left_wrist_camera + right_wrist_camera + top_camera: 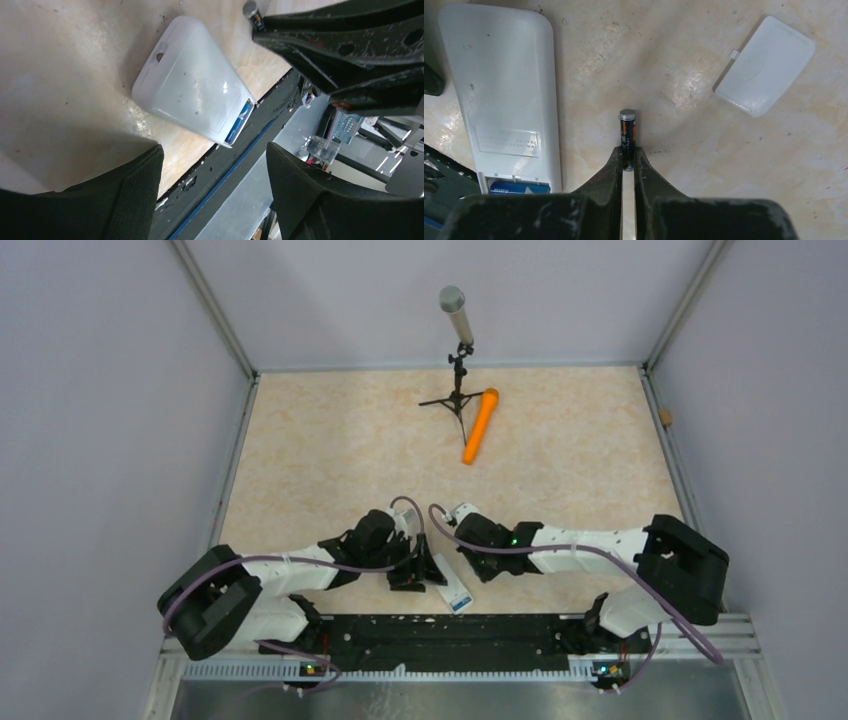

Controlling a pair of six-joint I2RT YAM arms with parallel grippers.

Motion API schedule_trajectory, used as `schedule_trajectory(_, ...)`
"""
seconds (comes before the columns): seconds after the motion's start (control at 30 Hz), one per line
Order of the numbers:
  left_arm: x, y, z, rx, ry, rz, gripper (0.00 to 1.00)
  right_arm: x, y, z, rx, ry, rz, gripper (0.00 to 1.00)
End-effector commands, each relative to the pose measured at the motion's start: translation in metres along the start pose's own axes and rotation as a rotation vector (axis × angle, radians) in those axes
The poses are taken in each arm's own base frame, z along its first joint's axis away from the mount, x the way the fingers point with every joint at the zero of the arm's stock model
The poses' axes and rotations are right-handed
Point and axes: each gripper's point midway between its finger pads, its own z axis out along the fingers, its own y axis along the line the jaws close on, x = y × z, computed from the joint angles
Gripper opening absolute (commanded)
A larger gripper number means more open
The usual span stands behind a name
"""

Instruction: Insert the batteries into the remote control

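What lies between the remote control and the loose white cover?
A battery, pinched in the right gripper, with bare table around it; the right wrist view shows this.

A white remote control (447, 582) lies near the table's (330, 460) front edge, between the left gripper (408, 572) and the right gripper (477, 565), both low beside it. Far back stands a grey microphone (456, 315) on a black tripod (458, 392), with an orange cylinder (480, 426) just beside it.

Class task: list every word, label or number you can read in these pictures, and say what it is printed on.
Nothing reads clearly.
Blue battery in the remote control: white lettering, blurred.
Label on the remote's back: too faint.
Second battery, in the right hand: print too small.
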Motion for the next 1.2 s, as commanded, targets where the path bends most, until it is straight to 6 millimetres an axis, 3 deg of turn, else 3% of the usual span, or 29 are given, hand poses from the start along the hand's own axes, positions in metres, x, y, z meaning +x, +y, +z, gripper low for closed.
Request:
schedule_trajectory(0.0,-0.008,0.005,0.009,-0.015,-0.028,0.003,0.77,0.016,-0.001,-0.007,0.017,0.029,0.009,0.0)
schedule_trajectory(0.33,-0.022,0.009,0.031,-0.041,0.005,0.026,0.73,-0.004,0.004,-0.041,-0.045,-0.088,0.039,0.0)
schedule_trajectory(0.53,-0.034,0.009,0.04,-0.055,0.017,0.036,0.7,0.001,0.01,-0.057,-0.124,-0.121,0.009,0.0)
schedule_trajectory(0.67,-0.037,0.007,0.041,-0.052,0.023,0.044,0.68,0.001,0.029,-0.069,-0.228,-0.135,-0.028,0.0)
schedule_trajectory(0.87,-0.048,0.014,0.025,-0.114,-0.045,0.062,0.7,0.001,0.05,-0.077,-0.312,-0.126,-0.131,0.0)
schedule_trajectory(1.17,-0.062,0.036,-0.022,-0.274,-0.216,0.121,0.74,-0.009,0.063,-0.066,-0.334,-0.083,-0.205,0.0)
